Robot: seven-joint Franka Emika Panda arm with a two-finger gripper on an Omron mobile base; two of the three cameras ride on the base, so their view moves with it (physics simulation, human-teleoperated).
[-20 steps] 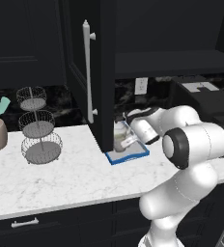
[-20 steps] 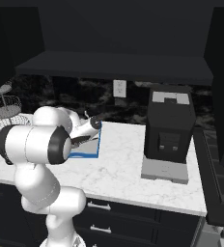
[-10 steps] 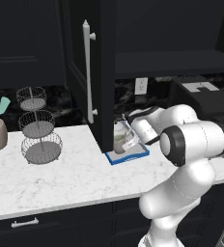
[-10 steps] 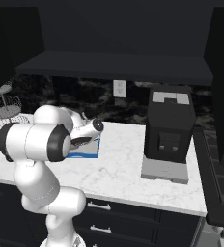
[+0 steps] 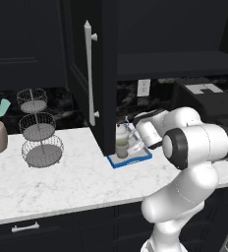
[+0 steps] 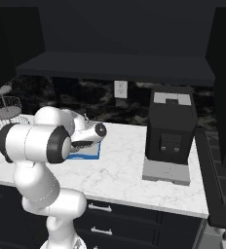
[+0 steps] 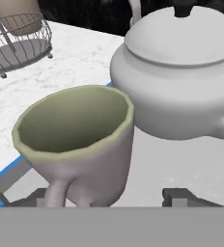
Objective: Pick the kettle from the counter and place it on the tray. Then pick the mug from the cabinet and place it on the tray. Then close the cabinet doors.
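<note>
The mug (image 7: 77, 144) is standing upright on the grey floor of the tray (image 7: 181, 164), just beside the kettle (image 7: 181, 82), which is sitting on the same tray with its knobbed lid on. In the hand view the mug's handle is pointing toward the camera and its greenish rim is facing up. The gripper (image 7: 109, 202) is hanging low right at the mug with its jaws parted: one dark fingertip is showing to the right of the mug, clear of it, and the other is lying low at the mug's base on the left, so the mug is looking released rather than clenched. In the left base view the tray (image 5: 117, 162) is lying on the counter (image 5: 62, 182), partly hidden behind the edge of the open cabinet door (image 5: 86, 78), with the mug (image 5: 122, 143) at its left end. A three-tier wire basket stand (image 5: 38, 129) is standing well to the left, and a black coffee machine (image 6: 171, 126) is sitting far to the right on the counter.
</note>
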